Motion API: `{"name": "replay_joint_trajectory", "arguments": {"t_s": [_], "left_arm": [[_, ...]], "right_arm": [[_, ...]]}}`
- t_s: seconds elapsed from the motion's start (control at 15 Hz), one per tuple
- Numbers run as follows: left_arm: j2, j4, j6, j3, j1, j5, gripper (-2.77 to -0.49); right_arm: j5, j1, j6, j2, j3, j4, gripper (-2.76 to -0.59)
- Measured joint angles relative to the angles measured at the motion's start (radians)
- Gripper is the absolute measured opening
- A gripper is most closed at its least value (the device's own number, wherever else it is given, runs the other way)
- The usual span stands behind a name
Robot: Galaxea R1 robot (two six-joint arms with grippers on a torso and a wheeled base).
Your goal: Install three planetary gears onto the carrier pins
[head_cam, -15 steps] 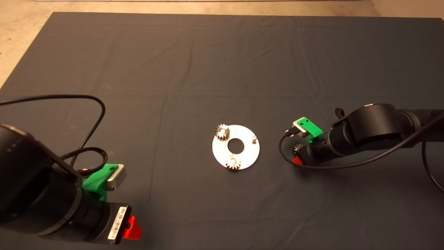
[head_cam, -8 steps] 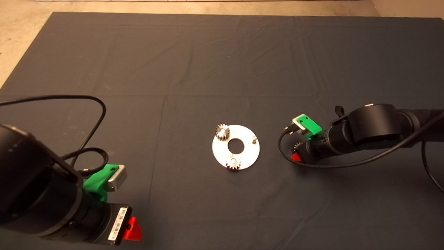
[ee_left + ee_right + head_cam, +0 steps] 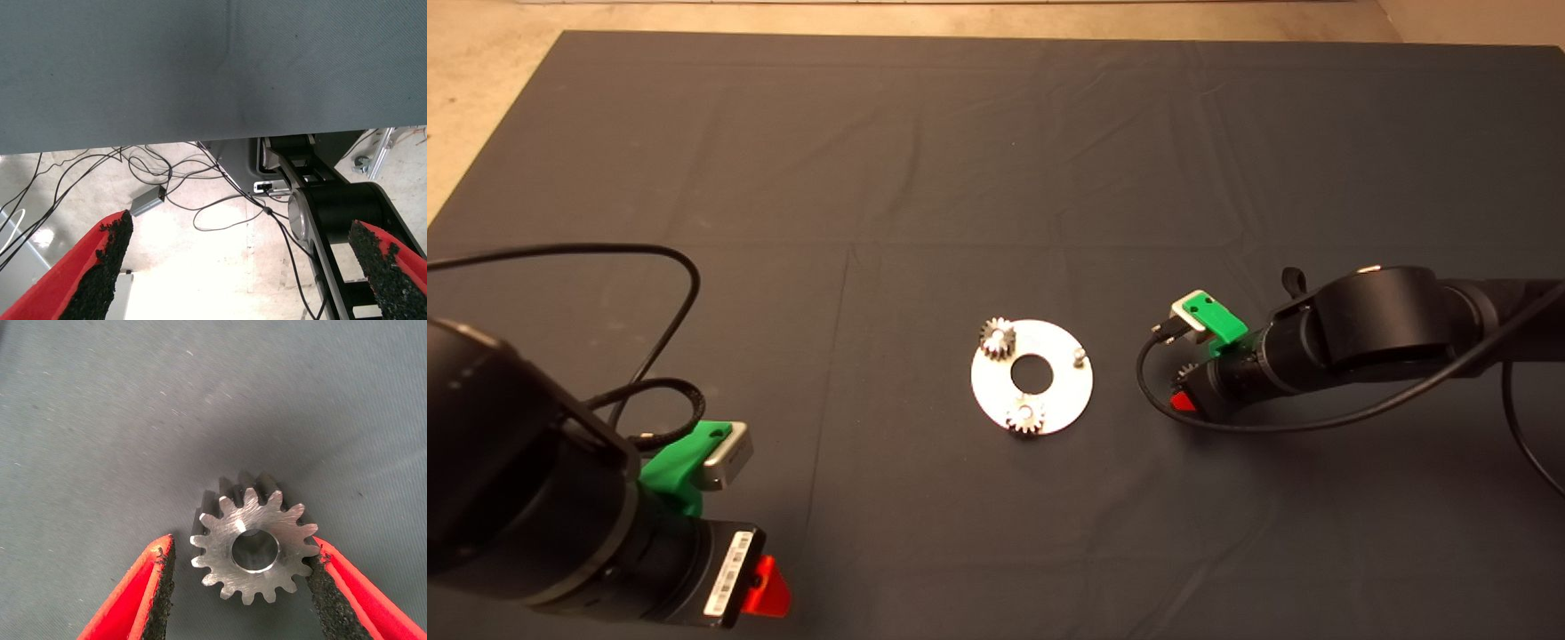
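The idle left gripper waits open, near-left of the shiny round steel disc. Two gears sit pinned; the right gripper straddles the third silvery toothed gear, jaws unclosed, needing closure, not yet lifting toward the bare silver pin.

Head view: third gear mostly hidden under the right gripper, right of centre; only a few teeth show. One red finger tip visible there, the other hidden.

Left gripper, lower left: one red finger shows, whole above the bottom edge; left arm cut by left edge.

Pins under the two seated gears mostly covered.

Right wrist view: fingers cut by the bottom edge; whether the far pad touches the gear is unclear.

Left wrist view: fingers cut off at the bottom.
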Motion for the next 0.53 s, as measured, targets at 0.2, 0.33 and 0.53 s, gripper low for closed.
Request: {"name": "replay_joint_trajectory", "arguments": {"t_s": [0.2,0.33,0.53], "left_arm": [[0.009,-0.001,0.000,0.000,0.000,0.000,-0.93],[0.009,-0.001,0.000,0.000,0.000,0.000,-0.93],[0.012,-0.002,0.000,0.000,0.000,0.000,-0.93]], "right_arm": [[0.001,0.000,-0.012,0.012,0.000,-0.012,-1.99],[0.001,0.000,-0.014,0.012,0.000,-0.027,-2.02],[0.002,0.000,-0.018,0.012,0.000,-0.054,-2.13]]}}
